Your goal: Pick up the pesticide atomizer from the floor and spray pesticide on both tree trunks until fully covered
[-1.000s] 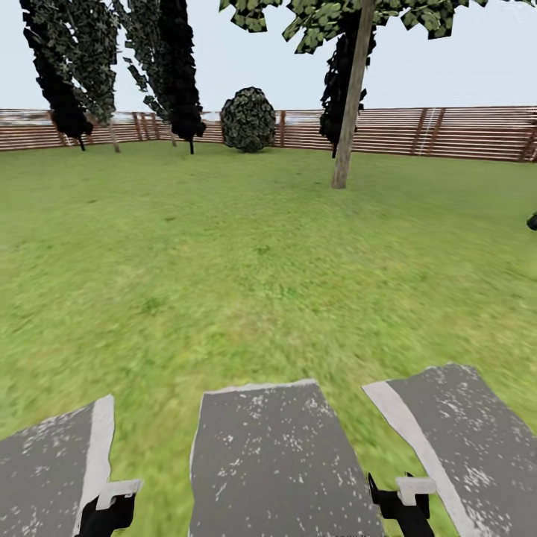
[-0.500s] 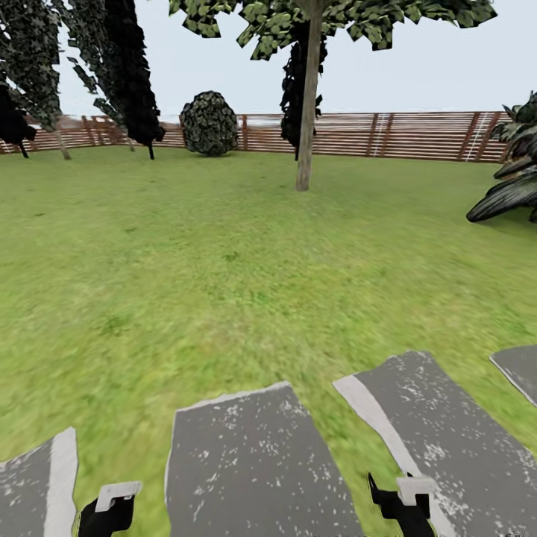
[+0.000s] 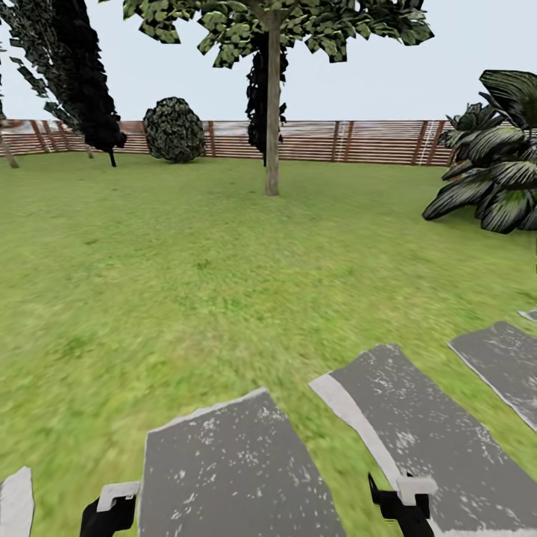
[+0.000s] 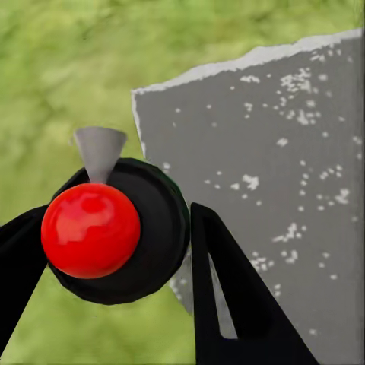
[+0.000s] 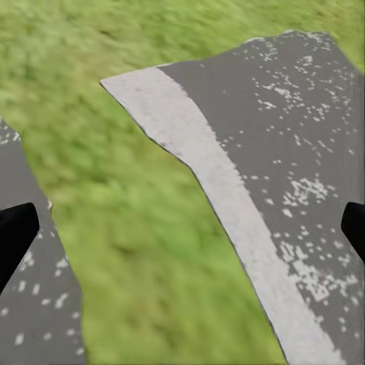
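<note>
Between left gripper (image 4: 106, 289) fingers, left wrist view: black atomizer (image 4: 144, 228) with red ball top, held tight. Right gripper (image 5: 182, 228) fingers wide apart, nothing between. Head view: tree trunk (image 3: 273, 127) far ahead on lawn (image 3: 186, 261), fence (image 3: 358, 142) behind, grey paving stones (image 3: 239, 462) near.

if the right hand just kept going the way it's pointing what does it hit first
Probably the ground: the open right hand points down at a grass strip between two grey paving stones, with nothing in between. Depth is unclear.
</note>
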You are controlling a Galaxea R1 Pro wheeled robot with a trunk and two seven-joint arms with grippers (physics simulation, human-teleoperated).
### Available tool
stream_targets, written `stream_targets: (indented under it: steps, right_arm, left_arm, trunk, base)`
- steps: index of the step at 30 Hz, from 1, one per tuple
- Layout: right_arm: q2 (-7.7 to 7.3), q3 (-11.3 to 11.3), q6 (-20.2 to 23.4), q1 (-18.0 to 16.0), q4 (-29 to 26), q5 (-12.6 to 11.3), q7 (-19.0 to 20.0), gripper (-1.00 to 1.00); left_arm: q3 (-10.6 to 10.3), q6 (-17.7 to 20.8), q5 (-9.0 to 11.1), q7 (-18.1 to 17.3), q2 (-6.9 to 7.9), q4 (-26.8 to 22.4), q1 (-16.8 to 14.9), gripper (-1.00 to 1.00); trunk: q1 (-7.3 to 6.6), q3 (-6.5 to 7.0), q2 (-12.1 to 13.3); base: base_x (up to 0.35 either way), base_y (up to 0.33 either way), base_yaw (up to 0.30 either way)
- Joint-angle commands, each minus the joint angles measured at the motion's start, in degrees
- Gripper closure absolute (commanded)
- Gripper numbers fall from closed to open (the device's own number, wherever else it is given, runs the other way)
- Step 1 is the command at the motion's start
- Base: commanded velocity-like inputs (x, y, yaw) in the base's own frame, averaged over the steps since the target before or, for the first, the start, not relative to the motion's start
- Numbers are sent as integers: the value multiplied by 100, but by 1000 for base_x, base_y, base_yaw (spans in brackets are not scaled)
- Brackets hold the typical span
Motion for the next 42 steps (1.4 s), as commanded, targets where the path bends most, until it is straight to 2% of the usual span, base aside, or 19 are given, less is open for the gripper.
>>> stream_targets:
  steps: [1, 28, 42]
  right_arm:
    - [1, 1, -17, -4, 4, -1, 0, -100]
    - [3, 8, -17, -4, -2, 8, -4, -100]
    - [3, 5, -17, -4, 4, 8, -7, -100]
  left_arm:
    - [38, -15, -5, -38, -5, 4, -3, 100]
    - [38, -15, -11, -35, -17, 13, -3, 100]
    - [38, -15, -11, -35, -17, 13, -3, 100]
  trunk:
    - [2, -4, -2]
    - [2, -4, -2]
    - [2, -4, -2]
  base:
    - [315, 0, -35]
    - [338, 0, -1]
    - [339, 0, 84]
